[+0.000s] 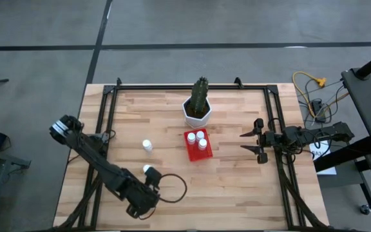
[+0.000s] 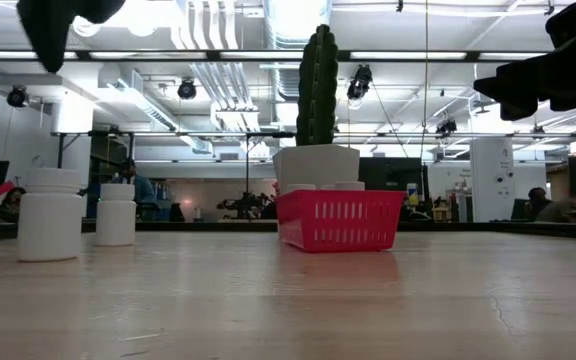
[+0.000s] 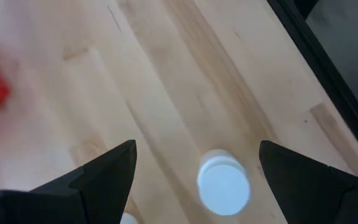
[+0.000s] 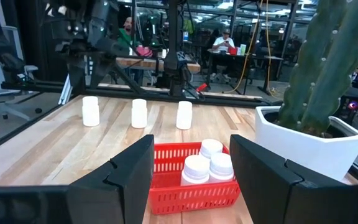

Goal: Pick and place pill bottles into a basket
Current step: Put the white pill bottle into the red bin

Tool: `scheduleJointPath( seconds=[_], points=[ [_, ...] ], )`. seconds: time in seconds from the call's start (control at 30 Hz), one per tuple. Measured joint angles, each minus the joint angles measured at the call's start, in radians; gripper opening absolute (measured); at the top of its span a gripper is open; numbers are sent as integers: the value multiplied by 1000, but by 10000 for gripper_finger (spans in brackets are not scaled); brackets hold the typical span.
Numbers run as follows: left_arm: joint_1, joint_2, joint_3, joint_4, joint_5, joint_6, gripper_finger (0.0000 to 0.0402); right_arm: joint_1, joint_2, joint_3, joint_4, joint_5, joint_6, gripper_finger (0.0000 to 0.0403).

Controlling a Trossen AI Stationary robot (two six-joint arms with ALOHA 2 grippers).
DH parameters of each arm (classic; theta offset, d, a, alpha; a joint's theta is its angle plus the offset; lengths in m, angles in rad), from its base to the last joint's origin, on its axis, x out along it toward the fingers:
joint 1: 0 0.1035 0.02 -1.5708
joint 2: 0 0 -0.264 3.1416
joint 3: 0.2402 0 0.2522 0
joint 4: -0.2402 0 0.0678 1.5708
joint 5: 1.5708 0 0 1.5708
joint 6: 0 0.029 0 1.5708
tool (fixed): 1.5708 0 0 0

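The red basket (image 1: 197,147) sits mid-table in front of the potted cactus and holds three white pill bottles (image 4: 207,163). Other pill bottles stand upright on the wood to its left: one (image 1: 147,145) in the open, one (image 1: 149,169) at the tip of my left gripper. My left gripper (image 3: 196,146) hangs open above that bottle (image 3: 224,185), pointing steeply down, its fingers wide on either side and clear of it. The right wrist view shows three bottles (image 4: 139,113) standing in a row. My right gripper (image 1: 259,143) waits open at the table's right edge, level, facing the basket (image 4: 194,180).
A white hexagonal pot with a green cactus (image 1: 198,106) stands just behind the basket. A black metal frame (image 1: 108,103) runs along the table's edges. A loop of black cable (image 1: 172,188) lies beside my left arm. Bare wood lies between the basket and my right gripper.
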Motion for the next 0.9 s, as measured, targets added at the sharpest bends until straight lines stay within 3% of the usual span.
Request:
scheduleJointPath(
  seconds=[0.23,0.9],
  points=[
    [-21,9,-3,1,33,-116,320,0,0,0,0,0,7,201],
    [-38,11,-40,20,22,-170,320,0,0,0,0,-1,18,201]
  ],
)
